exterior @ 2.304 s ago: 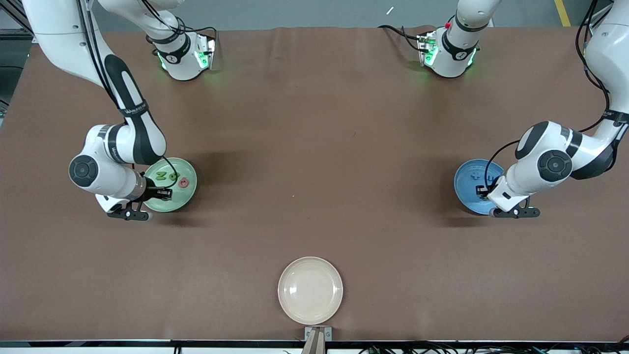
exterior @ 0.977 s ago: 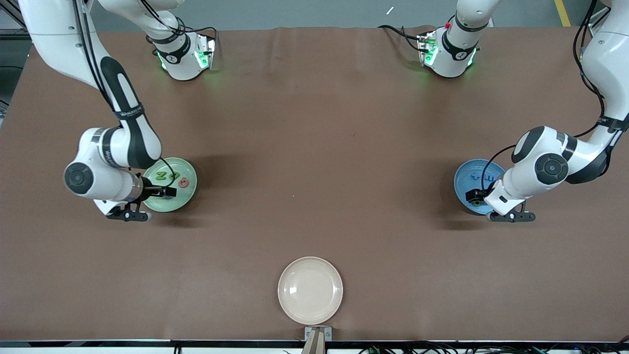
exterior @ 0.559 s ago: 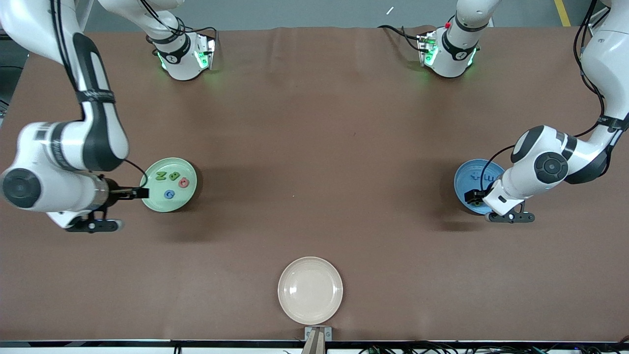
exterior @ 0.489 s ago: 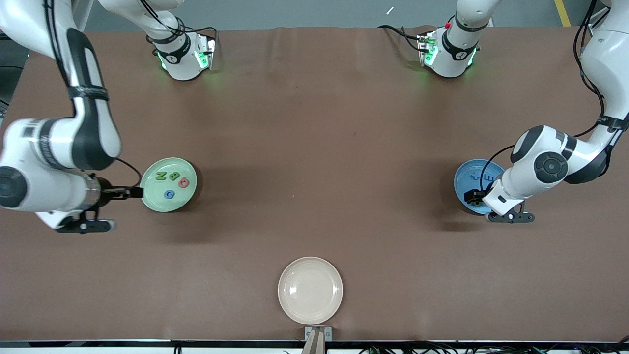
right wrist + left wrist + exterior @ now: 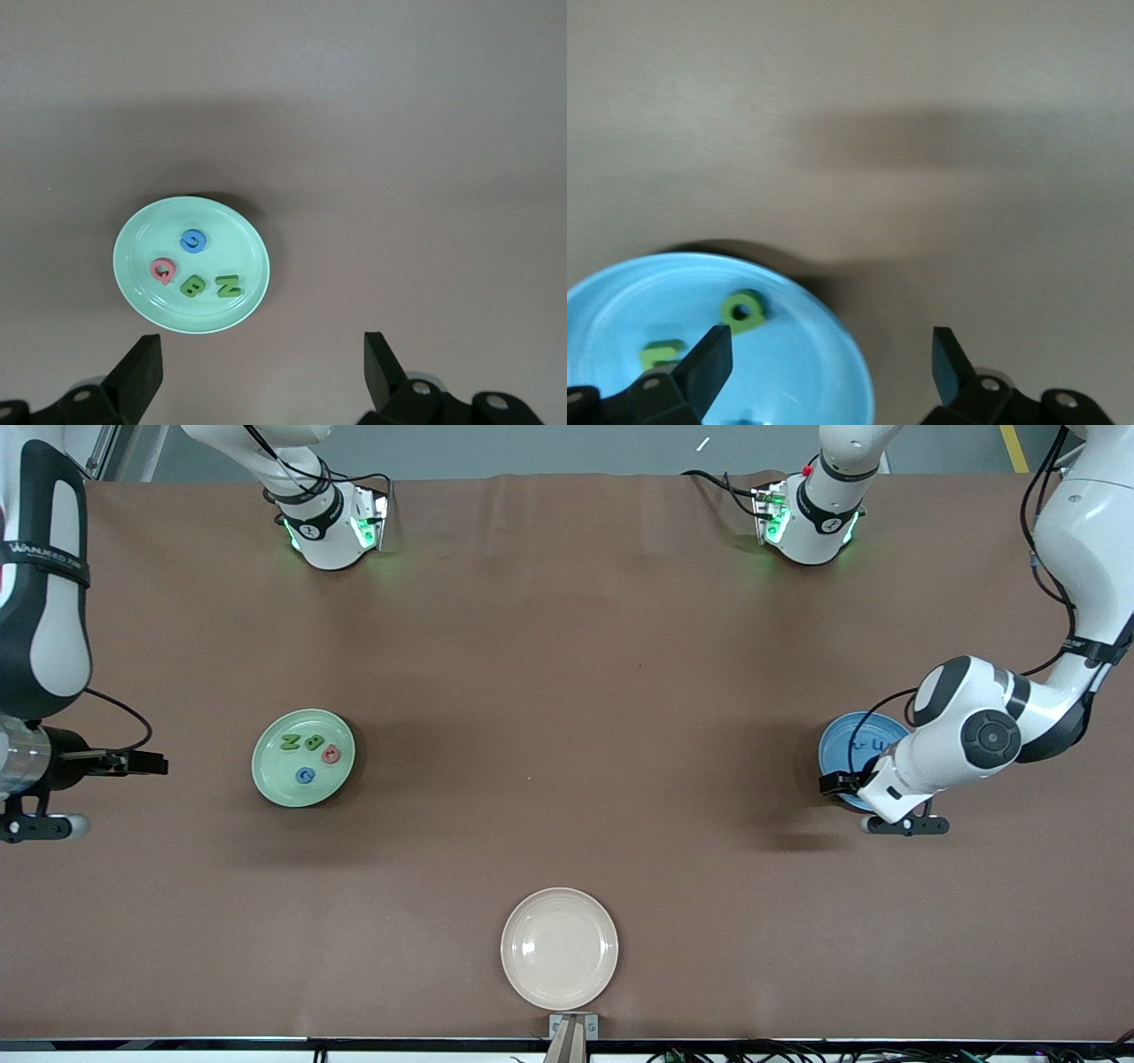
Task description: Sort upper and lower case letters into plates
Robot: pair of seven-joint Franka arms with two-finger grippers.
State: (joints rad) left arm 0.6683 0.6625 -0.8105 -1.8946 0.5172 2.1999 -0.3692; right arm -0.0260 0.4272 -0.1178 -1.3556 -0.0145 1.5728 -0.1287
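Observation:
The pale green plate [image 5: 275, 775] holds a green N [image 5: 290, 741], a green B [image 5: 312, 742], a round pink letter [image 5: 331, 755] and a blue G [image 5: 305, 776]. The right wrist view shows the same plate [image 5: 232, 237] with G [image 5: 192, 240], pink letter [image 5: 163, 270], B [image 5: 191, 286] and N [image 5: 229, 286]. My right gripper [image 5: 149, 763] [image 5: 261, 363] hangs open and empty over bare table, off the plate toward the right arm's end. The sky blue plate [image 5: 840, 746] [image 5: 806, 372] carries two small green letters [image 5: 743, 310] [image 5: 660, 354]. My left gripper [image 5: 837, 783] [image 5: 828, 363] is open and empty over its rim.
A cream-beige round plate [image 5: 559, 948] with nothing on it lies near the table's front edge at the middle. The arm bases [image 5: 332, 531] [image 5: 806, 527] stand along the edge farthest from the front camera. Brown cloth covers the table between the plates.
My right gripper has drawn off the green plate toward the right arm's end of the table, uncovering all its letters. My left gripper has shifted slightly to the blue plate's rim.

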